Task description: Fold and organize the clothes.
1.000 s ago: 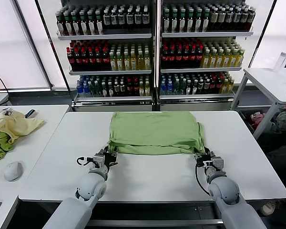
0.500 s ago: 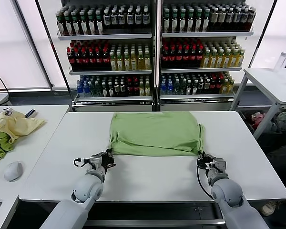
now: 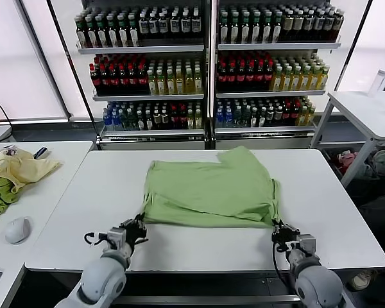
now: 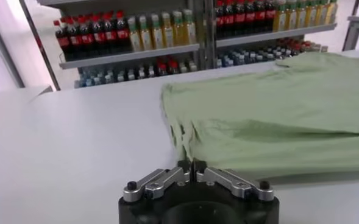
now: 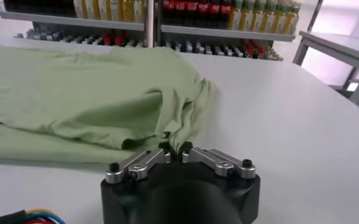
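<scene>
The left end effector pinches the polo shirt by its near-left corner. The right end effector pinches its near-right corner. Both sit near the desk front edge.

This place looks like a shop set up for testing. Behind the white table stand tall shelves full of drink bottles in neat rows, like in a store. More white tables stand at both sides, and a computer mouse lies on one.
</scene>
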{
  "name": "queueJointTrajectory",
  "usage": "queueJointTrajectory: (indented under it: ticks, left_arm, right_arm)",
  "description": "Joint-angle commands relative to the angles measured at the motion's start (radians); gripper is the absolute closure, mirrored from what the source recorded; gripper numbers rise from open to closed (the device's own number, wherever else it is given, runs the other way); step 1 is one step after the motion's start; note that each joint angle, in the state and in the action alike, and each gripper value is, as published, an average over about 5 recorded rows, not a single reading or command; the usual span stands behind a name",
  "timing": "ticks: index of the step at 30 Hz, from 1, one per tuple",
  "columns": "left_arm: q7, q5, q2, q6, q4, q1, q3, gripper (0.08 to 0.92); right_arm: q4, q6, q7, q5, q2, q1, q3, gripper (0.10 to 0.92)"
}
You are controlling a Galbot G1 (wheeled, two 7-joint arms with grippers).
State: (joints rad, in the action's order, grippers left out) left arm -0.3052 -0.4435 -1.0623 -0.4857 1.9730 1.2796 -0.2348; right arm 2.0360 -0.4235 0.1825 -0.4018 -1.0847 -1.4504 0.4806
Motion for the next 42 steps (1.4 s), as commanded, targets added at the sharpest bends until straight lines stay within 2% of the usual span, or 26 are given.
queueJointTrajectory:
  ticks: [1, 5, 10, 19, 23, 27, 30, 35, 42]
  left_arm:
    - [-0.002, 0.086, 0.029, -0.011, 0.275, 0.342, -0.082, 0.903]
    - [-0.001, 0.103, 0.04, -0.029, 0.296, 0.37, -0.099, 0.903]
    - [0.001, 0.108, 0.049, -0.048, 0.309, 0.376, -0.123, 0.889]
    - [0.004, 0.079, 0.074, -0.061, 0.311, 0.303, -0.139, 0.655]
    - [-0.008, 0.007, 0.091, -0.04, 0.228, 0.164, -0.121, 0.525]
    - [-0.013, -0.062, 0.093, -0.021, 0.067, -0.04, -0.059, 0.412]
    - [-0.015, -0.098, 0.084, -0.017, -0.061, -0.19, 0.008, 0.309]
    - [-0.019, -0.126, 0.047, -0.015, -0.266, -0.418, 0.118, 0.194]
    - [-0.017, -0.13, -0.015, 0.008, -0.515, -0.615, 0.22, 0.177]
  right_arm:
    - [0.184, 0.005, 0.002, 0.093, -0.008, -0.24, 0.088, 0.862]
    - [0.207, -0.009, -0.006, 0.13, -0.003, -0.269, 0.11, 0.856]
    - [0.249, 0.001, -0.02, 0.14, 0.008, -0.28, 0.14, 0.747]
    - [0.274, 0.02, -0.023, 0.072, 0.06, -0.189, 0.175, 0.488]
    - [0.162, -0.019, 0.002, -0.018, 0.094, 0.007, 0.109, 0.376]
    - [-0.024, -0.053, 0.027, -0.093, 0.11, 0.261, -0.029, 0.261]
    - [-0.166, -0.068, 0.033, -0.122, 0.106, 0.43, -0.135, 0.214]
    - [-0.373, -0.089, 0.039, -0.166, 0.075, 0.669, -0.26, 0.203]
    - [-0.633, -0.093, 0.027, -0.196, 0.002, 0.866, -0.358, 0.203]
